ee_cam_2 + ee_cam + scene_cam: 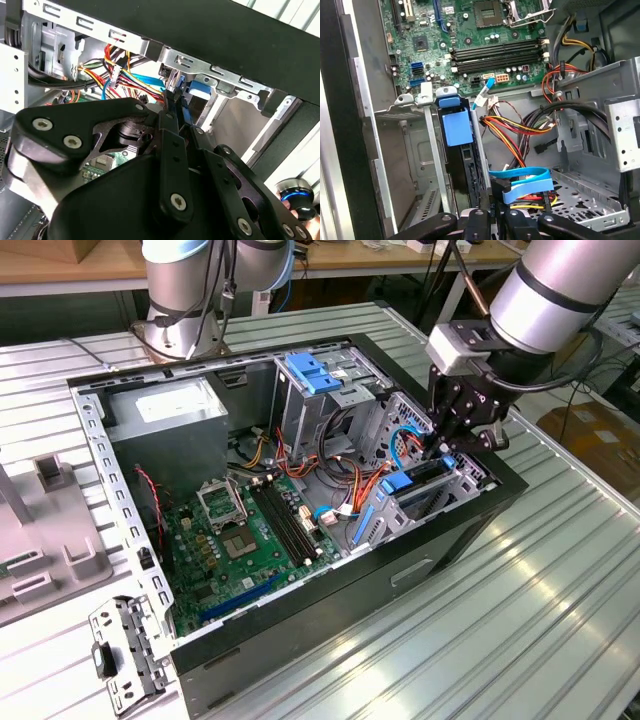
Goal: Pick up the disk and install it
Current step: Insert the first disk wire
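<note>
The disk point(421, 478) stands on edge in the metal drive cage point(455, 490) at the front corner of the open computer case, on the exterior view's right. In the first wrist view the disk point(463, 167) is a dark slab between cage walls, with a light-blue rail tab point(456, 126) at its end. My gripper point(447, 448) hangs right over the cage. Both wrist views show its black fingers close together, gripper point(175, 97) and gripper point(492, 216), at the disk's blue rail point(196, 93). Whether they pinch anything I cannot tell.
The case holds a green motherboard point(245, 530), a grey power-supply box point(165, 410) and a second cage with a blue bracket point(310, 370). Orange, red and blue cables point(520, 182) run beside the disk's slot. A metal latch hangs open at the case's rear edge. Another arm's base point(185, 300) stands behind.
</note>
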`<state>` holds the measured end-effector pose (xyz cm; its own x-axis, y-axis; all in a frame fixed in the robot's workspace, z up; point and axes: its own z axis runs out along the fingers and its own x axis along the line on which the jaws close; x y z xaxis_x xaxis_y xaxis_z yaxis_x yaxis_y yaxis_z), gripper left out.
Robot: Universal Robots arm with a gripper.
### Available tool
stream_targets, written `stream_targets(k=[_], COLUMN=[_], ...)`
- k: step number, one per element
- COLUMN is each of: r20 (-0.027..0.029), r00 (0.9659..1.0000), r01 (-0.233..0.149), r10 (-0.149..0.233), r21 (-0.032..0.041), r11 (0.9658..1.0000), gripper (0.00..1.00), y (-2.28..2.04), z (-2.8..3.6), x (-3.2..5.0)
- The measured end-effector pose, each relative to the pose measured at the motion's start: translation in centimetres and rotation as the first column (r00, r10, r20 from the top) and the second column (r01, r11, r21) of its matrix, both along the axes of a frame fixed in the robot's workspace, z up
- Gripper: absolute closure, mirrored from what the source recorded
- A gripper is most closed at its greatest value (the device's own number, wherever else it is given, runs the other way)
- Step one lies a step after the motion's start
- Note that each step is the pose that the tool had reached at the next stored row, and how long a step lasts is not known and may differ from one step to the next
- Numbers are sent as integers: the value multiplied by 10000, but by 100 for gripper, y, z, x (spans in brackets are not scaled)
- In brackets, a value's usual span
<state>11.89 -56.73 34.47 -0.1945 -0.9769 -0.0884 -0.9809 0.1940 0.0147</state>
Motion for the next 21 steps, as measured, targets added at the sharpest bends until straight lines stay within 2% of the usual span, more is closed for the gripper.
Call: stream_targets(k=[3,8,9,16,17,18,19,21], r20=[1,13,16,17,21,22,23,22], r00=[9996,9990,9990,9990,9967,9939,9931,9929], r01=[-281,-437,-438,-437,-810,-1106,-1171,-1189], r10=[281,437,438,437,810,1106,1170,1189], r21=[1,42,75,118,187,198,205,203], r11=[9996,9990,9990,9990,9965,9937,9929,9927], gripper=[83,83,83,83,83,83,83,83], y=[0,-1,-7,-91,-116,-156,-132,-131], z=[0,12,12,16,39,35,23,19], x=[-12,-48,-54,-62,-61,-64,-64,-64])
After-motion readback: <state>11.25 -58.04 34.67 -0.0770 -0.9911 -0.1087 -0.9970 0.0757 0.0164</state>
